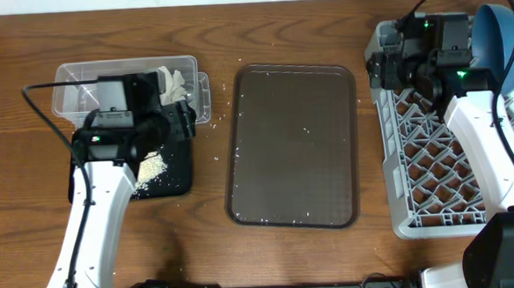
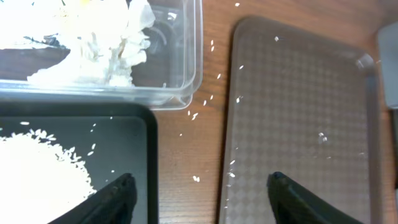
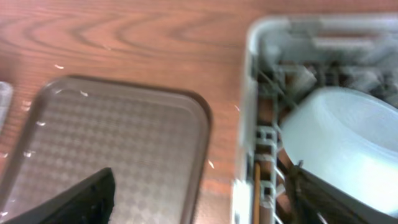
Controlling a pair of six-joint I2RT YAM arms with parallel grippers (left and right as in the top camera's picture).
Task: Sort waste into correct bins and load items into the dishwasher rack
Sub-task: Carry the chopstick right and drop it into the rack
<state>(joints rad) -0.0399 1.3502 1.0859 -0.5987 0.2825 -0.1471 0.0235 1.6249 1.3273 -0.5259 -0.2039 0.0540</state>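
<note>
The left gripper (image 2: 199, 202) is hanging wide open and empty between the black tray (image 2: 124, 130), where the rice (image 2: 37, 162) is lying, and the brown tray (image 2: 298, 124). The right gripper (image 3: 205, 199) is gaping open by the rack (image 3: 249, 93), which is holding a pale bowl (image 3: 348, 137). Sorting is probably ending. The stray grains (image 2: 321, 137) are likely calling for a careful sweep.

Probably a robotics lab bench staged as kitchen clean-up; only the tabletop in view. Plain wood-grain table (image 1: 303, 18) filling every view. White left arm (image 1: 93, 214) and right arm (image 1: 490, 140) based at the near edge, black cables (image 1: 25, 89) looping off them. Grey dishwasher rack (image 1: 419, 215) set straight on the tabletop, alongside brown serving tray (image 1: 292, 142), clear tub (image 1: 68, 79) and black tray (image 1: 177, 170). Rice grains (image 2: 196, 115) scattered on the wood.
</note>
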